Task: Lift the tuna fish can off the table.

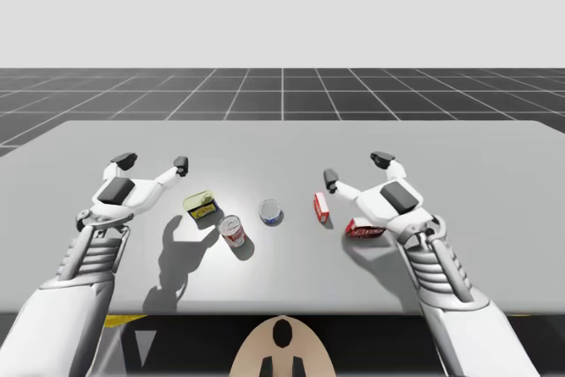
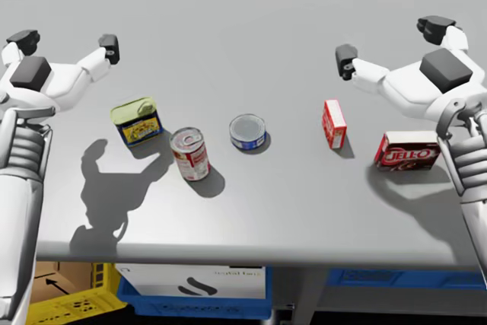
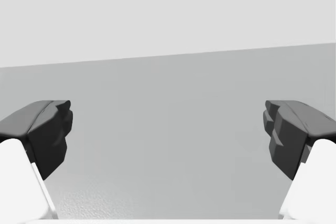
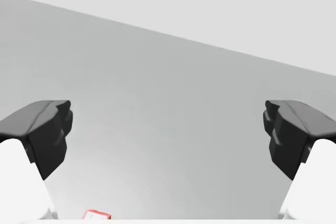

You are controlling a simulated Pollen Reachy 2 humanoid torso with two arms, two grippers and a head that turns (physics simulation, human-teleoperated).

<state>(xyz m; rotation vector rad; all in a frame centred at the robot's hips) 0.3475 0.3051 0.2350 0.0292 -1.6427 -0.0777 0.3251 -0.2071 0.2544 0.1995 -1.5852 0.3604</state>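
Both grippers hung wide open, holding nothing; the low blue tuna can [image 1: 271,212] sat on the table [image 1: 282,143] between left gripper [image 1: 152,162] and right gripper [image 1: 357,169], apart from both.

The tuna fish can [image 2: 247,131] is showing a blue wall, grey lid. At its 9 o'clock: round can [image 2: 189,154] is showing red-and-white label; rectangular can [image 2: 137,121] is showing yellow-green lid, blue-and-yellow side. At 3 o'clock: small box [image 2: 333,123] and wide box [image 2: 407,150] are both showing red with white. The counter [image 2: 251,43] is reading plain grey.
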